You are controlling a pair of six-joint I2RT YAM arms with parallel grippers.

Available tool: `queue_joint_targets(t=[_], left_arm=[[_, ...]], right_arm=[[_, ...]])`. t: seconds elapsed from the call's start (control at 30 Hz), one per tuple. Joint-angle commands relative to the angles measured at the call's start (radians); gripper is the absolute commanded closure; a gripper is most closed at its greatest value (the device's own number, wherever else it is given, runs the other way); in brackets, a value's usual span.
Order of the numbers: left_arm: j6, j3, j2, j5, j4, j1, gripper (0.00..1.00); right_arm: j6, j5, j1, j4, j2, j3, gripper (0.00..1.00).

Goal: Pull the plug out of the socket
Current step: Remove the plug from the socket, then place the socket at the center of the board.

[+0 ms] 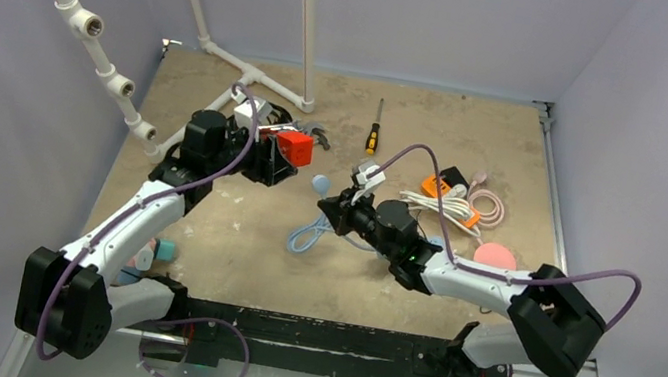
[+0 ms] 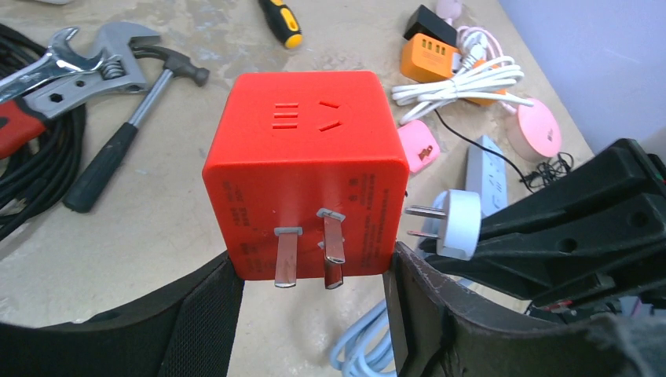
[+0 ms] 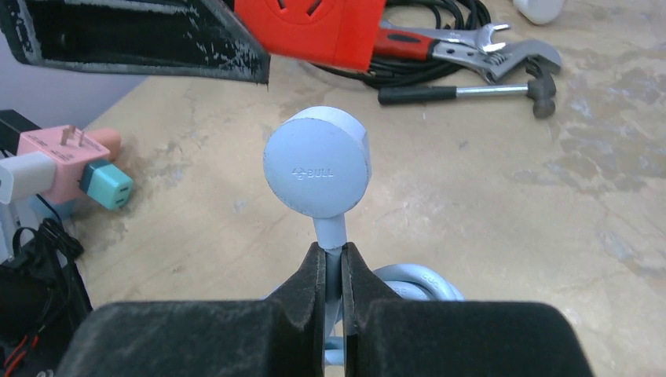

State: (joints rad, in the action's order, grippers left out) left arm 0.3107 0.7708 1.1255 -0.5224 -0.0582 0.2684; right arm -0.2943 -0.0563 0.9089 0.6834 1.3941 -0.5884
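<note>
The socket is a red cube adapter (image 1: pixel 294 148) with metal prongs (image 2: pixel 287 255) on one face. My left gripper (image 1: pixel 276 155) is shut on its sides and holds it above the table (image 2: pixel 306 173). The plug is a round pale blue disc (image 3: pixel 317 161) with bare prongs (image 2: pixel 424 212). It is out of the socket, a short gap to the cube's right (image 1: pixel 319 184). My right gripper (image 3: pixel 334 259) is shut on the plug's neck. Its blue cable coil (image 1: pixel 307 235) lies on the table below.
A hammer (image 2: pixel 126 141), an adjustable wrench (image 2: pixel 71 67) and a black cable coil lie behind the cube. A screwdriver (image 1: pixel 373 136), an orange charger (image 1: pixel 436 185), a white cord bundle (image 1: pixel 444 206) and pink items (image 1: pixel 495 256) are at the right. White pipes (image 1: pixel 256 80) stand at the back.
</note>
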Motion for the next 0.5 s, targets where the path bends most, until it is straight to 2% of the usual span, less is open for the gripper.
queue_joint_targets(t=[0.0,0.07,0.27,0.33,0.47], left_arm=[[-0.032,0.041,-0.017,0.084,0.016,-0.003,1.0],[-0.036,0.043,-0.001,0.1,0.005,-0.005,1.0],[-0.03,0.037,0.051,0.091,0.012,0.018,1.0],[-0.033,0.037,0.066,0.105,0.013,0.04,1.0],[-0.025,0.045,0.109,0.144,0.029,0.112,1.0]], right_arm=[[0.006,-0.031,-0.005,0.014,-0.123,0.003,1.0],[-0.011,-0.038,-0.005,-0.015,-0.175,0.007,1.0],[-0.036,-0.257,-0.03,-0.209,-0.349,-0.01,1.0],[-0.057,-0.284,-0.097,-0.271,-0.397,-0.009,1.0],[-0.106,-0.234,-0.306,-0.343,-0.49,0.011,1.0]])
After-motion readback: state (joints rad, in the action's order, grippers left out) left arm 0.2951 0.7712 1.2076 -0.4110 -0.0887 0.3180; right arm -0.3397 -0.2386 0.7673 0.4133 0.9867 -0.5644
